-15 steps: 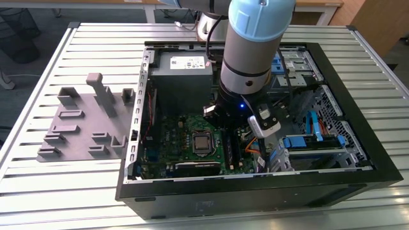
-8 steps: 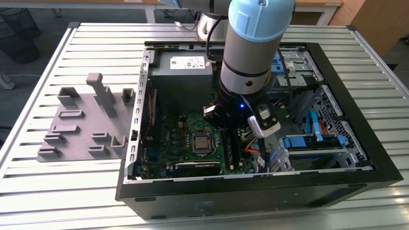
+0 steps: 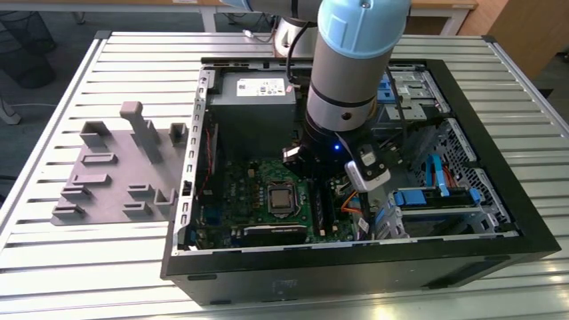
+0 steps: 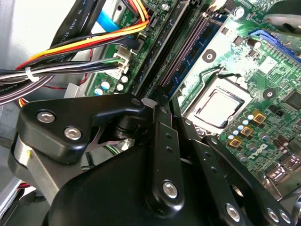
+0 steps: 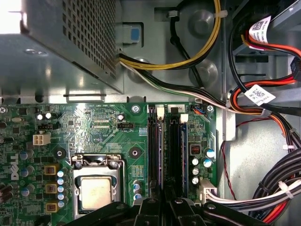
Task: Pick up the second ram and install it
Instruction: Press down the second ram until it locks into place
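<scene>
Exterior view: the arm reaches into the open case, the gripper low over the motherboard, well apart from the grey holder on the table. In both wrist views the ram, a blue strip, stands on edge in a black slot beside the processor socket; the gripper sits at the middle of it. The gripper is nearly closed; whether it grips the ram cannot be told.

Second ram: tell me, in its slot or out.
In: the thin blue circuit-board strip stands on edge, set into the green motherboard. Fully seated: cannot tell.
</scene>
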